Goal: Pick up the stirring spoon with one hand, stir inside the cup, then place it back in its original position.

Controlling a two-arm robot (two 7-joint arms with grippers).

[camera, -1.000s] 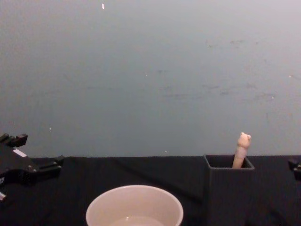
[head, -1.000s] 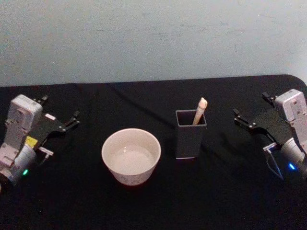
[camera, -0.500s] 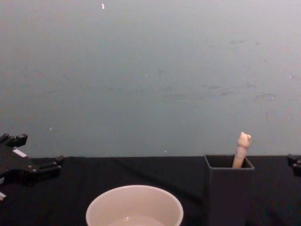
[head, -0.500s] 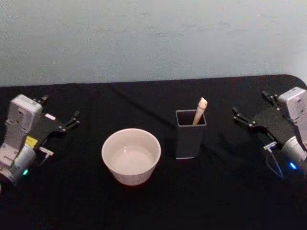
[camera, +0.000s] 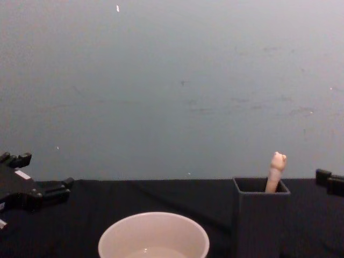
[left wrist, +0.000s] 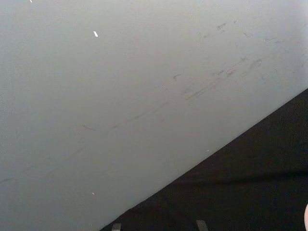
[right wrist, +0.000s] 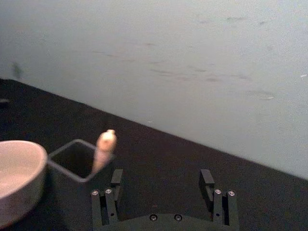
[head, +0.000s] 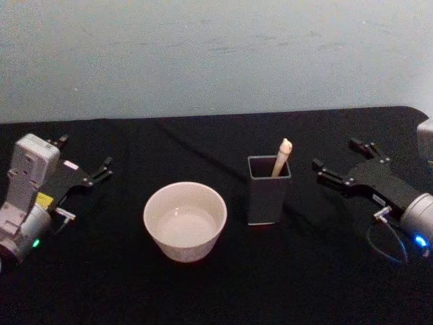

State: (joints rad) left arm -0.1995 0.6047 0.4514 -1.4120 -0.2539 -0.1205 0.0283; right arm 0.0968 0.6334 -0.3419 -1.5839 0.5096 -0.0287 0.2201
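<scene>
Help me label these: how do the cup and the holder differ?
The cup is round and cream; the holder is square and dark grey. The cup is wide and low; the holder is narrower and taller. The holder contains the stirring spoon; the cup does not. Both stand upright, open-topped.

No word, number or brand can be read anywhere: the small yellow sticker (head: 44, 200) and the white tag (head: 70, 164) on the left gripper (head: 84, 154) are too small to make out.
</scene>
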